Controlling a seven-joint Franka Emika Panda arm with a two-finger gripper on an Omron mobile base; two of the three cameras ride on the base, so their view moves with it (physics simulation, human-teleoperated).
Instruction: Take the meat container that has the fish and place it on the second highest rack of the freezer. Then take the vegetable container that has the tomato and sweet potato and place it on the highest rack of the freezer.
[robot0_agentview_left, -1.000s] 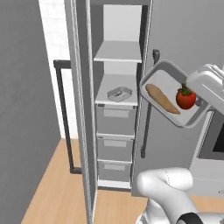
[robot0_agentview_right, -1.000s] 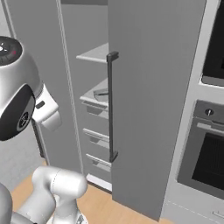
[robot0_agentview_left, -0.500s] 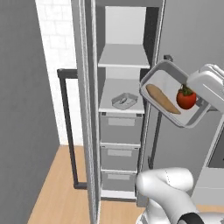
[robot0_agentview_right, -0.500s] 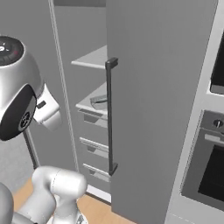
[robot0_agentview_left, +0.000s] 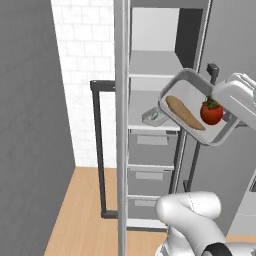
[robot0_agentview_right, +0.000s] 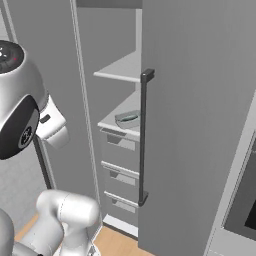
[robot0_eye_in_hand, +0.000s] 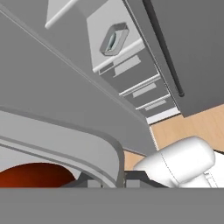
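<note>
We saw the gripper (robot0_eye_in_hand: 107, 183) closed on the rim of the tilted tray (robot0_agentview_left: 186, 85), which held the tomato (robot0_agentview_left: 211, 112) and sweet potato (robot0_agentview_left: 184, 112) beside the open freezer (robot0_agentview_left: 155, 70). The fish tray (robot0_agentview_right: 127, 118) sat on the lower shelf (robot0_agentview_right: 117, 114).

Fish (robot0_agentview_right: 128, 118) in tray: too small.

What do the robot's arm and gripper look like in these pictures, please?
The arm is glossy white, built of rounded, bulbous links. In the right base view a large rounded joint has a dark face and a dark cap with a small red mark. The hand is a white block. The gripper has small dark finger tips.
</note>
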